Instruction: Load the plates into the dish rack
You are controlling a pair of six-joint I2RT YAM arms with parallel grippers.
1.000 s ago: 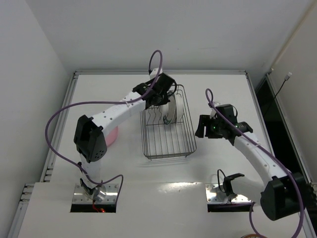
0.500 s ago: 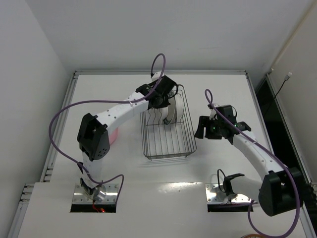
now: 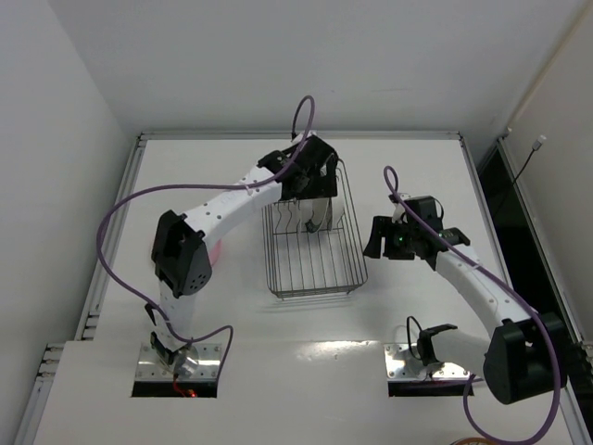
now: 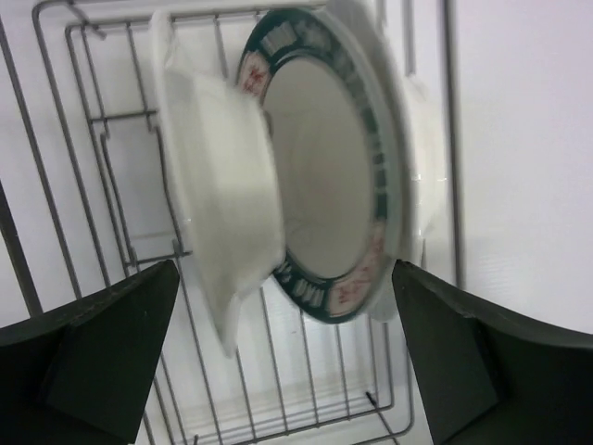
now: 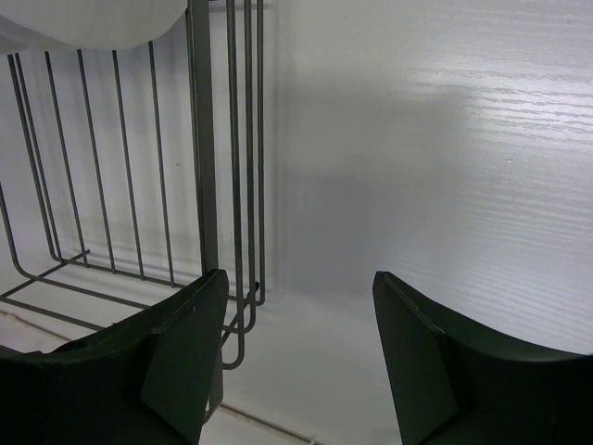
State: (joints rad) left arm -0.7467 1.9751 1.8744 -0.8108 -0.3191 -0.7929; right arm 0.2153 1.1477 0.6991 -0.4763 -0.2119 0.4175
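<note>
White table (image 3: 417,167) carries dish rack (image 3: 315,269); patterned plate (image 4: 324,185) and white plate (image 4: 222,204) stand on edge inside, propped by wires; left gripper (image 4: 284,278) above them, spread wide, empty; right gripper (image 5: 296,278) open, empty, beside dish rack
</note>
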